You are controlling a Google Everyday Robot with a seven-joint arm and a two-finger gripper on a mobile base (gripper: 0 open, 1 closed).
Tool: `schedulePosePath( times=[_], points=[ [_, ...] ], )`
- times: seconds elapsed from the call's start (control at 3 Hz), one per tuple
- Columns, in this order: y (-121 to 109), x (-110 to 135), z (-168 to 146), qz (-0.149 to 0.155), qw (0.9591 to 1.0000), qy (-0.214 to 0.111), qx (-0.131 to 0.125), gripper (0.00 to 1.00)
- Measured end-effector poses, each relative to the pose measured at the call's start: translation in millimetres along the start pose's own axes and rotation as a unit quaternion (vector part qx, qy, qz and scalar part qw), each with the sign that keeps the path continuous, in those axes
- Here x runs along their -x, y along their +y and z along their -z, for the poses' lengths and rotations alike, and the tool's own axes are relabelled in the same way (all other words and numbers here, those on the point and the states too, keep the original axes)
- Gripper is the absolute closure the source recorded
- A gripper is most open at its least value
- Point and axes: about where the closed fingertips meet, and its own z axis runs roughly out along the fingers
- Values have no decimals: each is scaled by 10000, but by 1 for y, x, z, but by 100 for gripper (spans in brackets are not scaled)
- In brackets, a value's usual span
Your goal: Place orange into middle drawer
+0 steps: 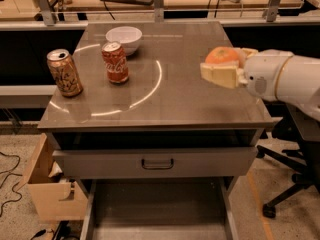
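Observation:
The orange (223, 55) is round with dull orange skin, and my gripper (220, 67) holds it between its pale fingers (219, 76). The gripper hangs over the right side of the steel table top (165, 99), with its white arm reaching in from the right. The middle drawer (157, 209) stands pulled out at the bottom of the view. It shows as a flat grey floor between two pale side walls, below and to the left of the gripper.
A red cola can (115, 62), a brown-gold can (64, 72) and a white bowl (124, 36) stand on the left half of the table. A grey drawer front with a dark handle (157, 163) sits above the open drawer. A cardboard box (47, 189) stands at the left and an office chair base (282, 191) at the right.

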Motion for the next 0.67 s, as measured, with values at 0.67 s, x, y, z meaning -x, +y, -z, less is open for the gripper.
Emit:
schedulePosePath(
  times=[0.67],
  points=[
    [36, -113, 39, -679, 9975, 18, -190, 100]
  ],
)
